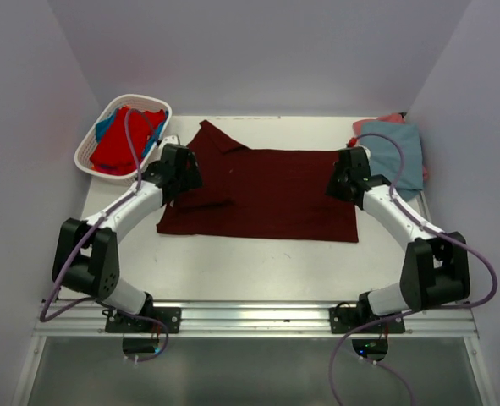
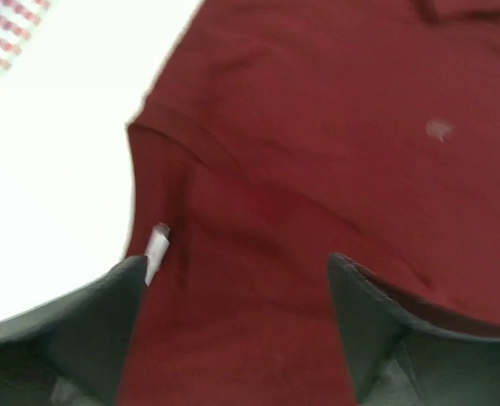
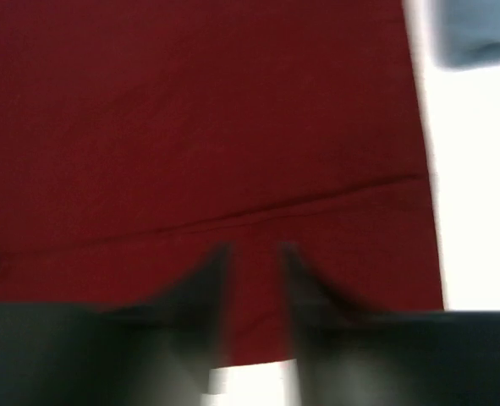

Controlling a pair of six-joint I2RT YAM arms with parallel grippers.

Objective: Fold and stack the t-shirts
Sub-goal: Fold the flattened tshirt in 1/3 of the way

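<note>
A dark maroon t-shirt lies spread flat on the white table, with its left part folded over. My left gripper hovers over that folded left side. In the left wrist view it is open wide above the maroon cloth, beside a white label. My right gripper is over the shirt's right edge. In the blurred right wrist view it shows a narrow gap between its fingers, with flat maroon cloth and the hem below; it holds nothing.
A white slatted basket at the back left holds a bright red shirt and a blue one. A folded grey-blue shirt lies on a salmon pink one at the back right. Walls close in on both sides.
</note>
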